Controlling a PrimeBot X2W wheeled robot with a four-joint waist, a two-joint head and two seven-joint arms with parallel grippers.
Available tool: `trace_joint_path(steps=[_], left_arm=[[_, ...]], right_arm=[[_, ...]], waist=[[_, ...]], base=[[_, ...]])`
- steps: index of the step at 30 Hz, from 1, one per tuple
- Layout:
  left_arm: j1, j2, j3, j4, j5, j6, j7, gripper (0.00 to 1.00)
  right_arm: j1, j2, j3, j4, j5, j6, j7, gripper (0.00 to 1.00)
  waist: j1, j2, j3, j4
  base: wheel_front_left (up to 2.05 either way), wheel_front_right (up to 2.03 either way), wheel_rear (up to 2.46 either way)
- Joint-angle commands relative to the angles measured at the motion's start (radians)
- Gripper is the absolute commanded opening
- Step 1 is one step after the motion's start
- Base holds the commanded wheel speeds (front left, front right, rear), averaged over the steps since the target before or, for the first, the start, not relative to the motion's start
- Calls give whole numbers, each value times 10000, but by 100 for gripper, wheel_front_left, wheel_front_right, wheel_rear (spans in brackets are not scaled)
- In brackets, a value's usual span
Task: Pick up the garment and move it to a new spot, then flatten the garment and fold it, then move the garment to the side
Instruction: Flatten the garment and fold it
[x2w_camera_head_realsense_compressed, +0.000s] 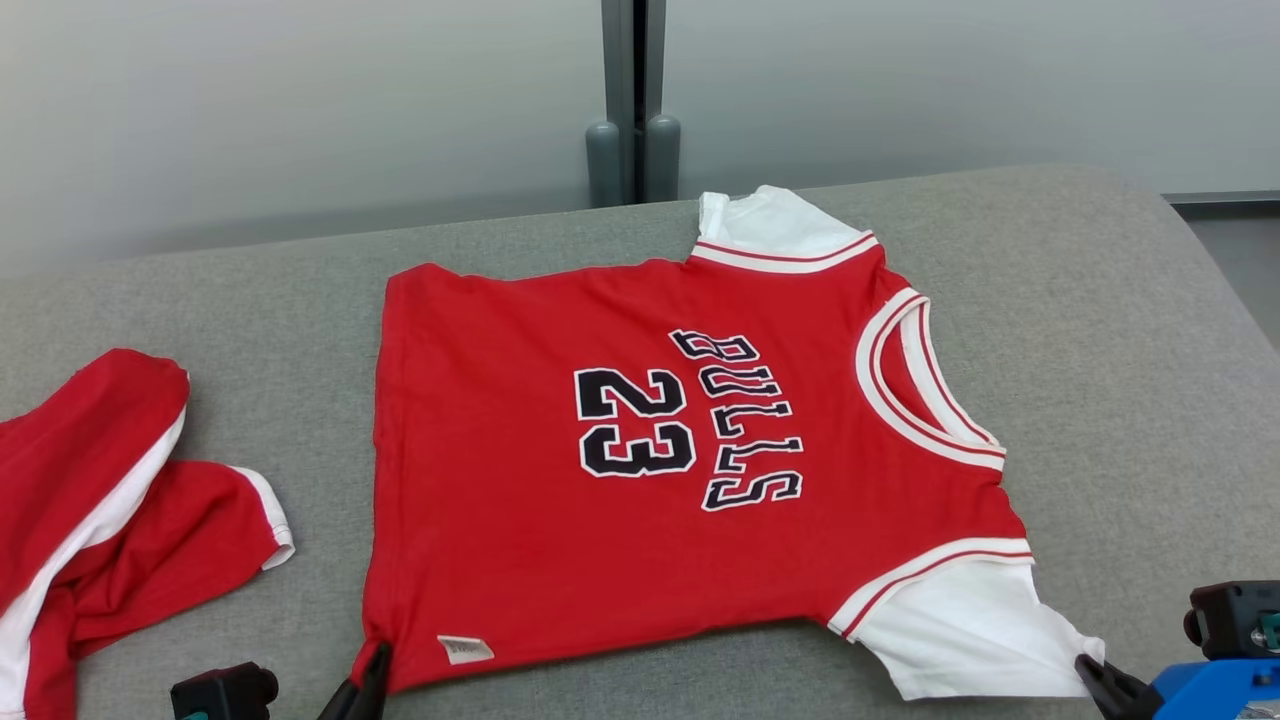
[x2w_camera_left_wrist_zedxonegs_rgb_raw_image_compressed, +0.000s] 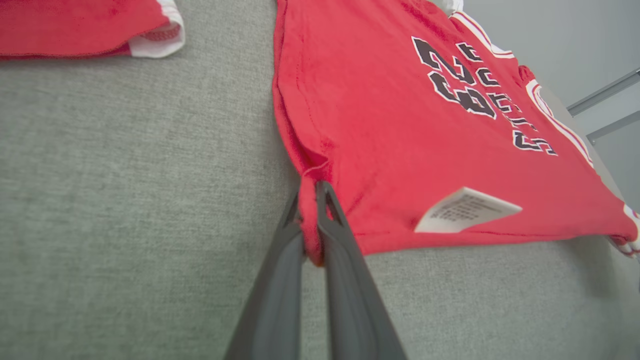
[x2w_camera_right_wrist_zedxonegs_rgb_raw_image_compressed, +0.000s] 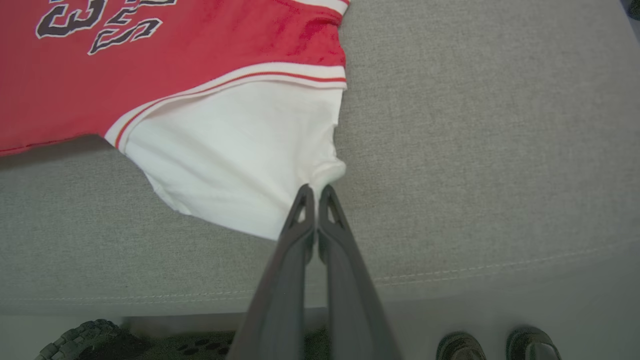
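Red jersey (x2w_camera_head_realsense_compressed: 640, 450) showing "BULLS" and "23" in black; white sleeves, striped trim. Care label (x2w_camera_head_realsense_compressed: 465, 650) at hem, print too small to read. Jersey lying flat mid-bench (x2w_camera_head_realsense_compressed: 1100, 350). Left hand (x2w_camera_head_realsense_compressed: 375, 662) pinching hem corner at 7 o'clock. Right hand (x2w_camera_head_realsense_compressed: 1088, 668) pinching sleeve at 5 o'clock. Crumpled red garment (x2w_camera_head_realsense_compressed: 90, 500) lying at 9 o'clock.

You have one red shirt (x2w_camera_head_realsense_compressed: 520, 500) in the middle. It has two white sleeves (x2w_camera_head_realsense_compressed: 770, 225), one at 12 o'clock and one at 5 o'clock, and one white tag (x2w_camera_head_realsense_compressed: 465, 650) at 7 o'clock. One more red and white piece of clothing (x2w_camera_head_realsense_compressed: 90, 480) lies at 9 o'clock. You have two grippers: the left gripper (x2w_camera_head_realsense_compressed: 375, 658) at 7 o'clock and the right gripper (x2w_camera_head_realsense_compressed: 1087, 667) at 5 o'clock. Two grey posts (x2w_camera_head_realsense_compressed: 605, 160) stand at 12 o'clock.
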Motion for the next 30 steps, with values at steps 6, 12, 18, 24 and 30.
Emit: trace_joint_path(steps=[6,12,18,24,30], left_arm=[[-294,235,42,-1186,291,640,264,0],[-1415,68,-266,-1346,556,917,1064,0],[-2713,-197,-361,-1077,685,1366,1911,0],[-3721,-534,-328,-570,822,1880,2305,0],[-4383,-824,-307,-43,909,2144,2400,0]], right_arm=[[-722,-17,203,-230,-266,1,-182,0],[-2361,-242,783,180,-954,1,-210,0],[-3976,-683,1046,896,-924,1,-569,0],[-5355,-993,1021,1804,-1129,1,-1626,0],[-6254,-1049,1194,2763,-1285,1,-2409,0]], waist=[[1,2,56,209],[1,2,307,425],[1,2,875,716],[1,2,1566,907],[1,2,2049,952]], base=[[0,0,0],[0,0,0],[0,0,0],[0,0,0],[0,0,0]])
